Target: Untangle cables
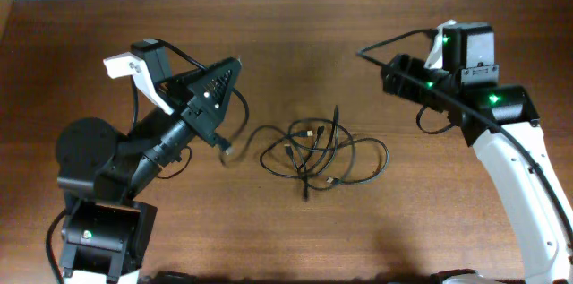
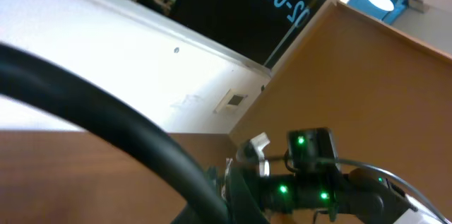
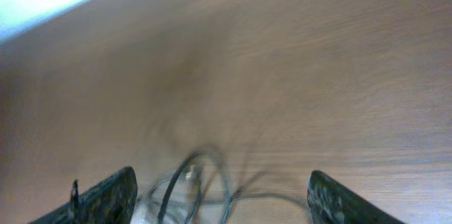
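My right gripper (image 3: 220, 177) has its fingers (image 3: 106, 196) spread wide around nothing; my left gripper (image 1: 231, 69) is pinched closed. The cables (image 1: 318, 150) lie tangled mid-table (image 1: 295, 24), at 8 o'clock from the right gripper and 4 o'clock from the left.

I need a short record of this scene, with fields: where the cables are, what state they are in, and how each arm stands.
cables: one black tangle, loops crossing each other, near the middle of the table
table: brown wood
right gripper: open, holding nothing, tangle on the table ahead of it
left arm: left of the tangle
task state: cables not yet separated
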`<state>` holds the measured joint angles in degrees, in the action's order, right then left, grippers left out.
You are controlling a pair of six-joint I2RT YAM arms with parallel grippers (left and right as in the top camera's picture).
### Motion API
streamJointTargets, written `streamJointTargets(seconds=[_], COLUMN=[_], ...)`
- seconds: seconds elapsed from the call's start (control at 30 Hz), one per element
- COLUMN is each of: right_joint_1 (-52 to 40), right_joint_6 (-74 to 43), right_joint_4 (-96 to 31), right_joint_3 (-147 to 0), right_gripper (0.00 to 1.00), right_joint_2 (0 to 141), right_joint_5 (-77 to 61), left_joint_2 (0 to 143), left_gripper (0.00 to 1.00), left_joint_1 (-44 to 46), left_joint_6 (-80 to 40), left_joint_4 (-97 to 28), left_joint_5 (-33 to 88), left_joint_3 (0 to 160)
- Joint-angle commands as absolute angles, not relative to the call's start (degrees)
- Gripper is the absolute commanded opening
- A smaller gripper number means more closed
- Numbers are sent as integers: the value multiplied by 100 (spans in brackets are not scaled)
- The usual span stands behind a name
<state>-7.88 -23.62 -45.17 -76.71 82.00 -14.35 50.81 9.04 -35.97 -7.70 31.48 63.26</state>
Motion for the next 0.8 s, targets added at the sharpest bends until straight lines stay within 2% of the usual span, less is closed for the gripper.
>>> streamJointTargets(seconds=[0.0,0.13,0.23,0.27,0.3,0.33,0.4,0.53,0.63,0.77], right_joint_1=[-1072,-1625,-1931,-1946,-1949,-1949,-1949,-1951,-1951,-2016], right_joint_6=[-1144,-882,-1087,-1210,-1402,-1424,-1424,-1424,-1422,-1420], right_joint_4=[-5087,-5658,-5717,-5760,-5793,-5798,-5793,-5774,-5627,-5146], right_joint_3=[-7677,-7677,-7664,-7658,-7596,-7540,-7446,-7131,-6779,-6416], right_gripper=[79,80,82,83,98,99,99,99,98,99], right_joint_2=[8154,8154,8250,8283,8331,8383,8490,8589,8604,8604], right_joint_5=[-3249,-2921,-2016,-1881,-1667,-1592,-1579,-1581,-1586,-2193], left_joint_2=[5221,5596,6123,6311,6615,6989,7526,8678,9201,9179], left_gripper=[0,0,0,0,1,1,2,1,0,0], left_joint_1=[871,832,392,187,-134,-456,-814,-1446,-1559,-1527], left_joint_6=[-2738,-2381,-1949,-1765,-1505,-1323,-1310,-1363,-1168,-1404], left_joint_4=[-64,451,355,-27,-753,-1529,-2316,-3232,-2954,-2300], left_joint_5=[3140,2742,3173,3260,3260,3260,3398,4003,4010,4010], left_joint_3=[6381,6455,7312,7765,8482,9292,10442,13045,14178,14208])
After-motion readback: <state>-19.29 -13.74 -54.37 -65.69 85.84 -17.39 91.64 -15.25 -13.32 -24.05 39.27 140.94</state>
